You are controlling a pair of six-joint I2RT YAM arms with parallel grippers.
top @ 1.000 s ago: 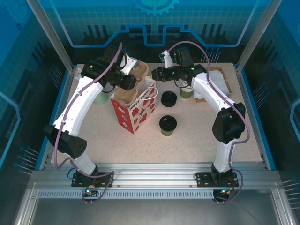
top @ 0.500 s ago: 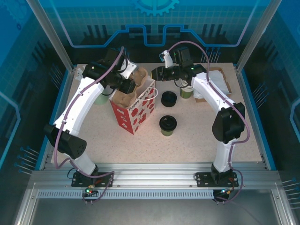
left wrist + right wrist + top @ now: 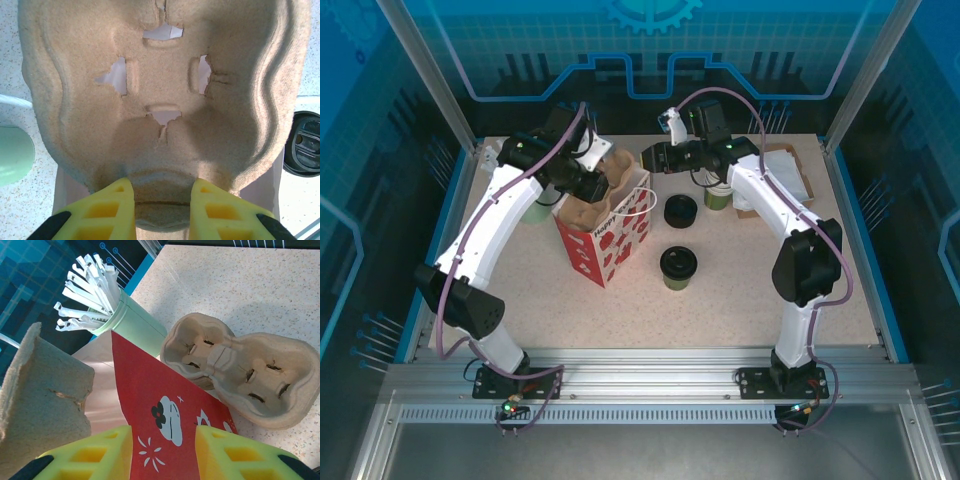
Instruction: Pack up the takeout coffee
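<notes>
- The left gripper (image 3: 163, 194) is closed on the middle ridge of a brown cardboard cup tray (image 3: 160, 75). One yellow finger sits on each side of the ridge.
- I think it holds the tray by the middle so it can slide down into something narrow.
- From above, the tray is over the open top of the red bag (image 3: 610, 245), and part of it looks to be inside the mouth already. The tray probably goes in first so a cup can sit in it and not tip.
- The right gripper (image 3: 164, 437) is at the far top corner of the bag. Its fingers stand apart with the bag's red wall showing between them. I cannot tell if they are pinching the bag or just waiting beside it.
- My guess is that it is there to keep the bag's mouth open and the bag steady.
- Just past the bag, a second tray (image 3: 220, 357) lies flat on the table (image 3: 740, 300), next to a pale green cup of white sticks (image 3: 132, 325).
- The coffee cup (image 3: 678, 266), green with a black lid, stands upright in the open on the table, near the bag. No gripper touches it. It is not packed yet.
</notes>
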